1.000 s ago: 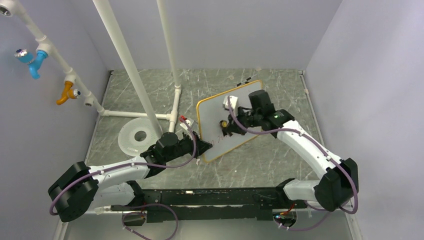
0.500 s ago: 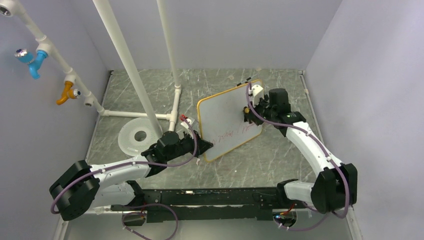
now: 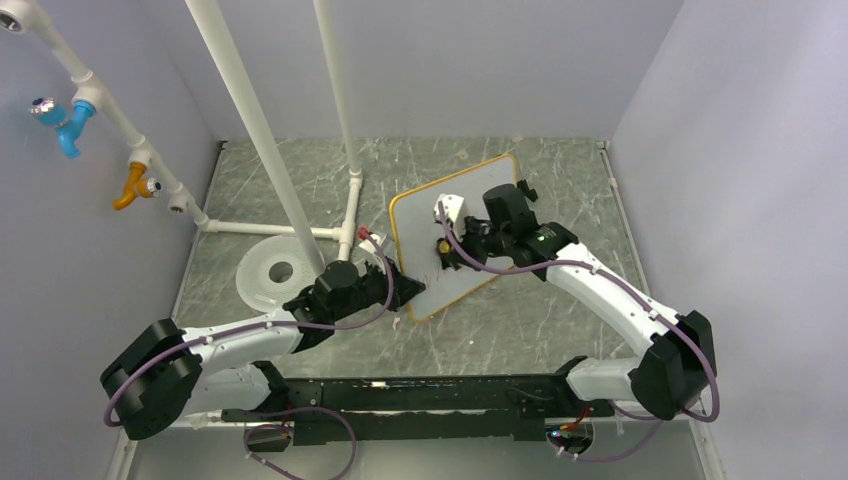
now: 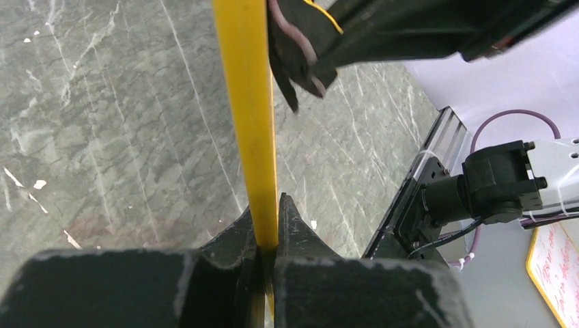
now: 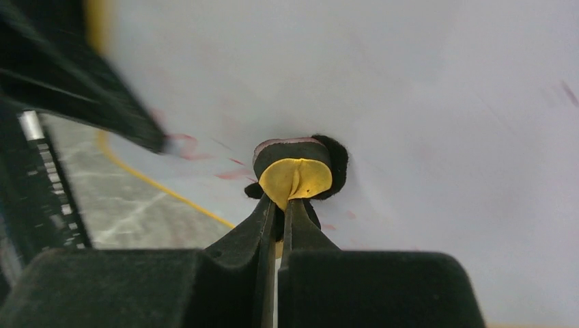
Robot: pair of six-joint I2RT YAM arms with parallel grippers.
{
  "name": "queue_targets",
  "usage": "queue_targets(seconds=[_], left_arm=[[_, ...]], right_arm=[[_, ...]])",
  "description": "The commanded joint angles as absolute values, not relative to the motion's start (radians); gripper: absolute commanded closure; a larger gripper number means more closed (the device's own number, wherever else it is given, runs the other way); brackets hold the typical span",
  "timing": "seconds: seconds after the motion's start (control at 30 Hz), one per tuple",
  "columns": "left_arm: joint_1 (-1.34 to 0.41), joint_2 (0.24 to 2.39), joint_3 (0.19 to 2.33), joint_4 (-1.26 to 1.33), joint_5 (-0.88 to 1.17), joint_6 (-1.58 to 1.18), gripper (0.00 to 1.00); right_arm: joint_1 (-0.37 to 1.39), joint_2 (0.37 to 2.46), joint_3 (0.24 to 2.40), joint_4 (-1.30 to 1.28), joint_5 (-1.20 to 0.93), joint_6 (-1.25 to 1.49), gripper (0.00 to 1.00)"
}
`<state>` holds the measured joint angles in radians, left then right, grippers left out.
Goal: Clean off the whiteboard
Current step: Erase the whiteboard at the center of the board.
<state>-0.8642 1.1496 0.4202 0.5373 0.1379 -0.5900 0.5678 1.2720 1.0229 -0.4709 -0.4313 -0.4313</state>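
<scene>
The whiteboard (image 3: 418,245) we see clamped at its frame by the left gripper (image 4: 267,222); the right gripper (image 5: 280,215) pinches a yellow eraser (image 5: 295,176) against its surface

The table (image 3: 500,330) is a grey-green slab veined in white like marble, with a few pale flecks on it close by the left claw (image 3: 398,292). To that claw's left a round white plastic disc with a centre hole (image 3: 258,275) lies flat on the slab. Beyond the disc, a white plastic pipe (image 3: 265,229) runs along the surface to an upright's foot. The white rectangular whiteboard with a thin orange-tan frame (image 3: 415,230) stretches away from the claw's tips. I cannot tell whether its near corner touches the slab.
</scene>
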Motion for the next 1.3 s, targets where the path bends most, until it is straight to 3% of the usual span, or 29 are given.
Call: queue_targets(seconds=[0.0,0.2,0.37,0.53,0.7,0.83,1.07,1.27], left_arm=[[-0.89,1.162,0.48,0.637,0.267,-0.532,1.0],[-0.89,1.156,0.483,0.614,0.278,-0.524,1.0],[-0.89,1.138,0.472,0.616,0.273,-0.519,1.0],[-0.89,1.12,0.462,0.613,0.264,-0.509,1.0],[-0.888,1.136,0.471,0.622,0.275,-0.51,1.0],[-0.889,1.134,0.467,0.627,0.281,-0.516,1.0],[-0.889,1.111,0.463,0.614,0.285,-0.517,1.0],[-0.889,1.107,0.458,0.625,0.288,-0.516,1.0]], right_arm=[[0.609,1.305,1.117,-0.454,-0.507,-0.451,1.0],[0.326,1.352,1.197,-0.304,-0.432,-0.25,1.0],[0.189,1.426,1.219,-0.32,-0.388,-0.28,1.0],[0.199,1.433,1.149,-0.394,-0.535,-0.367,1.0],[0.448,1.294,1.071,-0.425,-0.645,-0.475,1.0],[0.493,1.292,1.153,-0.481,-0.672,-0.486,1.0],[0.221,1.353,1.195,-0.34,-0.473,-0.305,1.0],[0.147,1.398,1.163,-0.326,-0.389,-0.311,1.0]])
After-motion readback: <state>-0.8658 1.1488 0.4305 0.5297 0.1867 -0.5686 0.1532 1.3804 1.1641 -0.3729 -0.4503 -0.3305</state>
